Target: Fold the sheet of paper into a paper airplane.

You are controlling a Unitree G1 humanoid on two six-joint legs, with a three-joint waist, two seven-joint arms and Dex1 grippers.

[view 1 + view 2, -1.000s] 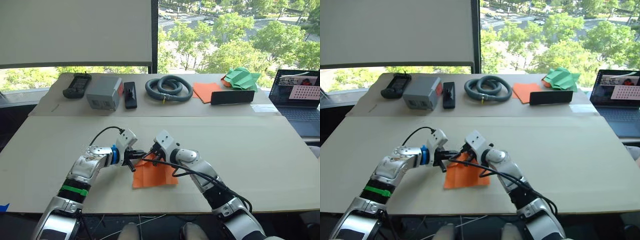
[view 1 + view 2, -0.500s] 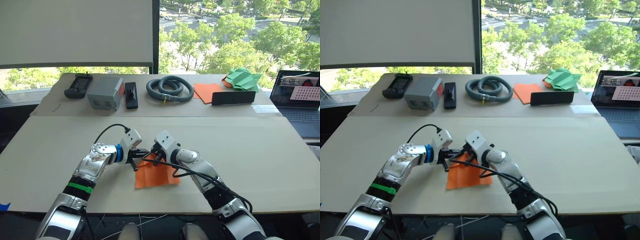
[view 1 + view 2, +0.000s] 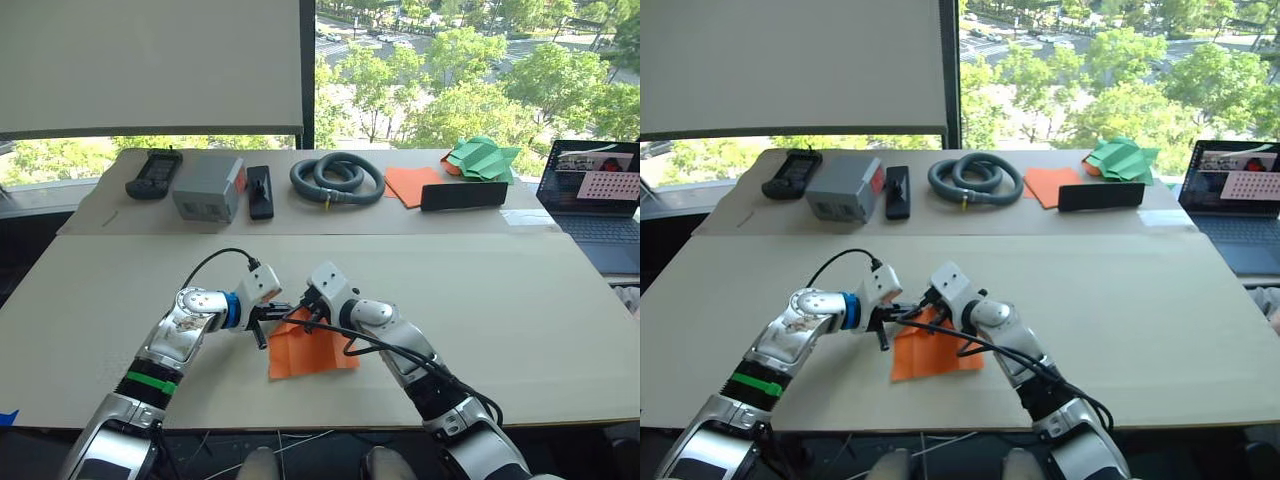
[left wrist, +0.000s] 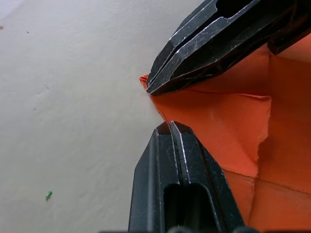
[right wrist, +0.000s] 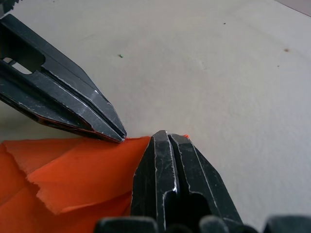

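Jaws pressed together, both grippers meet at the upper-left corner of the sheet of paper (image 3: 312, 345), low-centre on the desk (image 3: 520, 300).

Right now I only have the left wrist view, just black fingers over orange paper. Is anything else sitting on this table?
Observer: Yes. A second table at the far side holds a grey hose coil, a flat orange sheet and a green folded paper pile.
Operator: Where is the sheet I'm working on?
Observer: The sheet of paper lies on the near table, between both arms.
Operator: And the grippers?
Observer: The left gripper and right gripper meet at the sheet's far left corner, both shut.
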